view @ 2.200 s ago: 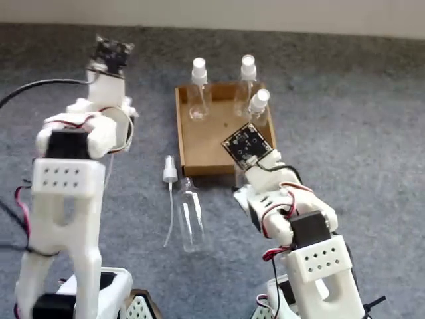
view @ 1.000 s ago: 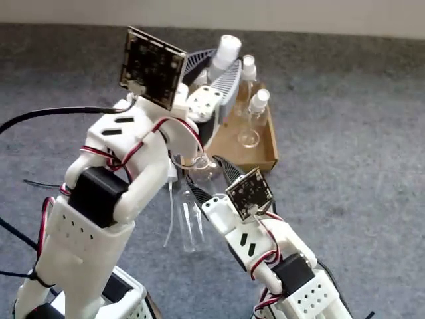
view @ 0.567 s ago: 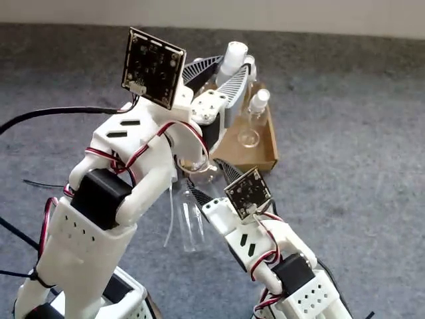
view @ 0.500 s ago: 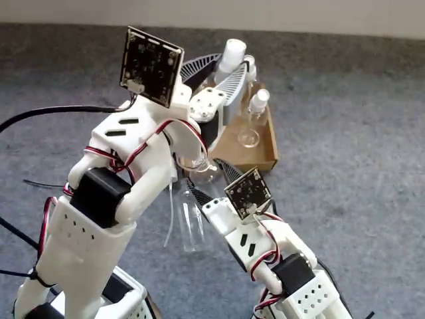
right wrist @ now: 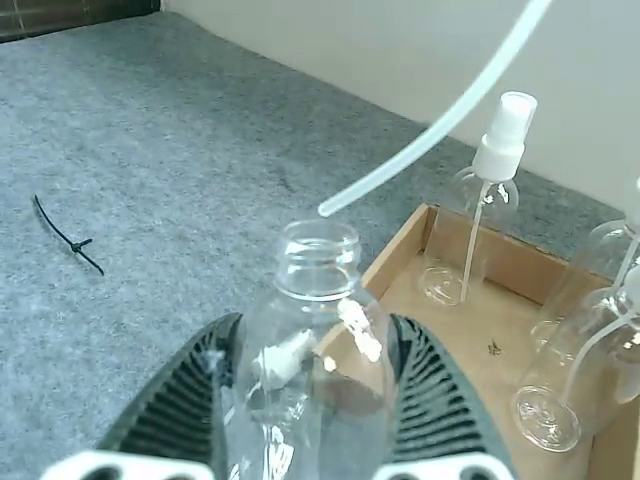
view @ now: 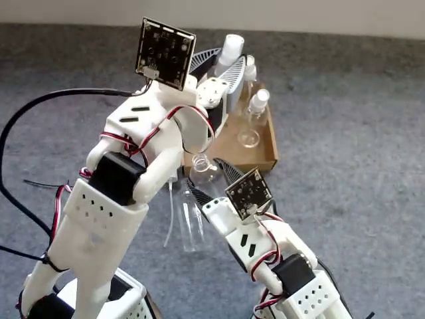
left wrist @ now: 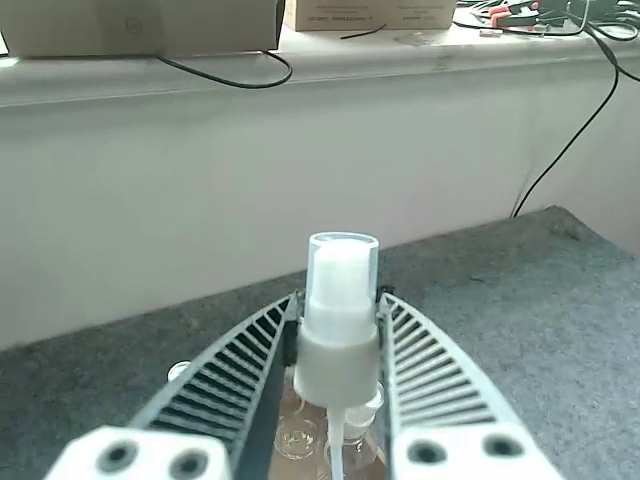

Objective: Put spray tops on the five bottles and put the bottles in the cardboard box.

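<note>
Left gripper [left wrist: 340,302] clasped white plastic spray top [left wrist: 340,330]; right gripper [right wrist: 312,335] held clear open-necked bottle [right wrist: 315,290] mouth-up beneath, awaiting its tube [right wrist: 430,125].

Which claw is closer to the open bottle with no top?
Right. The right gripper is clamped around the open bottle; the left gripper holds a spray top above it, its tube ending near the neck.

Grey carpet [view: 345,100], pale wall [left wrist: 150,200], cluttered ledge [left wrist: 300,55] with cables.

Left gripper [left wrist: 340,300] has lifted spray top [left wrist: 340,345] over bottle [right wrist: 318,335]
</note>
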### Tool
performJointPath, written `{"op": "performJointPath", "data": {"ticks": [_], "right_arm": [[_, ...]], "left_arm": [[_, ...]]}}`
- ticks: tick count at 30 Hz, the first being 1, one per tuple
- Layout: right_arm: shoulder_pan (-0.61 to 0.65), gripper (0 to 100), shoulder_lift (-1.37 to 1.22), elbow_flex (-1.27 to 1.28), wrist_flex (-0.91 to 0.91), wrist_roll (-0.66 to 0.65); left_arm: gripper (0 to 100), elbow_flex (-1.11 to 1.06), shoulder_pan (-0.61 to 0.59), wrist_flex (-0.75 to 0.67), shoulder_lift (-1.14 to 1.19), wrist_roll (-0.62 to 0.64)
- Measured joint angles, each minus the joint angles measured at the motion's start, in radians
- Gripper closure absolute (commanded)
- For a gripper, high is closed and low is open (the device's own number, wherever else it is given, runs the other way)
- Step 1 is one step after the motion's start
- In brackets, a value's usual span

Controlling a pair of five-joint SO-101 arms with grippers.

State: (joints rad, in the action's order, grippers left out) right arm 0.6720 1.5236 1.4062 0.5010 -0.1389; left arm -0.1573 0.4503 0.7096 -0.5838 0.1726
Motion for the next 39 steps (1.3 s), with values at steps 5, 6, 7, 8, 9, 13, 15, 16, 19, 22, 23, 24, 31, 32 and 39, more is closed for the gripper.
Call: {"op": "performJointPath", "data": {"ticks": [5, 6, 7, 8, 9, 13, 15, 16, 19, 22, 23, 24, 31, 32, 39], "right_arm": [[0.0, 99.5, 0.0, 0.0, 0.0, 0.0], [0.0, 99.5, 0.0, 0.0, 0.0, 0.0], [0.002, 99.5, 0.0, 0.0, 0.0, 0.0], [0.002, 99.5, 0.0, 0.0, 0.0, 0.0], [0.003, 99.5, 0.0, 0.0, 0.0, 0.0], [0.003, 99.5, -0.002, 0.002, 0.002, 0.0], [0.003, 99.5, -0.002, 0.002, 0.002, 0.0], [0.003, 99.5, -0.002, 0.002, 0.002, 0.0], [-0.02, 99.5, -0.002, 0.002, 0.002, 0.018], [-0.051, 99.5, 0.0, 0.0, 0.0, 0.06], [-0.061, 99.5, 0.0, 0.0, 0.0, 0.066], [-0.068, 99.5, 0.0, 0.0, 0.0, 0.069], [-0.069, 99.5, 0.0, 0.0, 0.0, 0.074], [-0.069, 99.5, 0.0, 0.0, 0.0, 0.074], [-0.069, 99.5, 0.0, 0.0, 0.0, 0.074]], "left_arm": [[99, -0.044, -0.014, -0.002, -0.002, 0.002], [99, -0.058, -0.014, -0.005, 0.0, 0.002], [99, -0.072, -0.011, -0.005, 0.0, 0.002], [99, -0.083, -0.008, -0.005, 0.0, 0.002], [99, -0.092, -0.008, -0.006, -0.002, 0.002], [99, -0.124, -0.015, -0.017, -0.002, 0.002], [99, -0.129, -0.015, -0.018, -0.011, 0.002], [99, -0.135, -0.015, -0.018, -0.023, 0.002], [99, -0.166, -0.015, -0.017, -0.08, 0.002], [99, -0.226, -0.014, -0.012, -0.149, 0.002], [99, -0.249, -0.012, -0.012, -0.167, 0.002], [99, -0.272, -0.009, -0.012, -0.189, 0.002], [99, -0.397, -0.011, -0.012, -0.31, 0.002], [99, -0.41, -0.009, -0.012, -0.319, 0.002], [99, -0.537, -0.006, -0.012, -0.336, 0.008]]}}
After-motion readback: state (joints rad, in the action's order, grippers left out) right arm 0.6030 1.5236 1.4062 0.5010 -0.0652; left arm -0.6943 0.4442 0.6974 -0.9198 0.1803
